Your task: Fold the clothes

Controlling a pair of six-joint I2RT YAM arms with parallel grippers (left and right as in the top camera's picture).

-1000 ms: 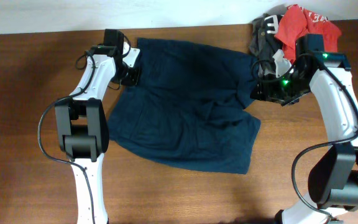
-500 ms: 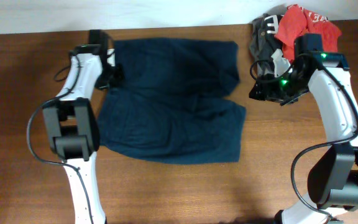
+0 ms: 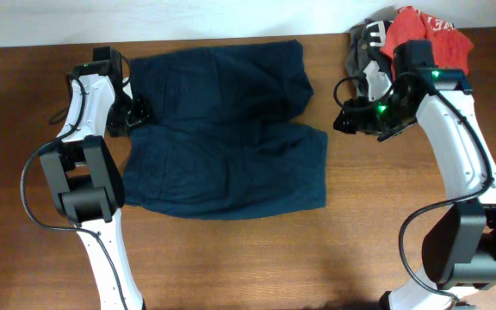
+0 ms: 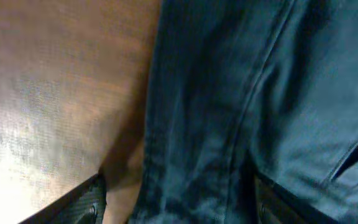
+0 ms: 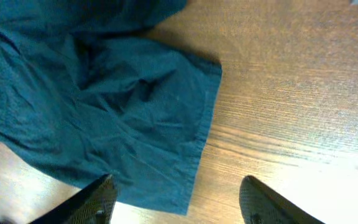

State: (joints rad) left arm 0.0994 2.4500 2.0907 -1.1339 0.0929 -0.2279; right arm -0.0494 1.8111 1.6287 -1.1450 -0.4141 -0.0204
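Note:
The clothes, dark navy shorts (image 3: 222,129), lie spread and wrinkled on the wooden table (image 3: 248,267), waistband to the left and two legs to the right. My left gripper (image 3: 136,114) sits at the waistband edge. In the left wrist view its jaws stand apart around the gripper midpoint (image 4: 179,208), and the fabric's hem (image 4: 229,112) lies loose between them. My right gripper (image 3: 345,120) hovers just right of the upper leg, apart from the cloth. It shows open (image 5: 182,202) in the right wrist view, with nothing between its fingers, above a leg hem (image 5: 135,112) and bare wood.
At the back right corner, beside my right arm, is a pile of other garments: a red one with white lettering (image 3: 424,34) on dark grey ones (image 3: 367,47). The table's far edge runs along the top, just behind the shorts.
The shorts slid left and now lie flatter. My left gripper moved left with the waistband and opened, letting it go. My right gripper shifted slightly left and opened wider.

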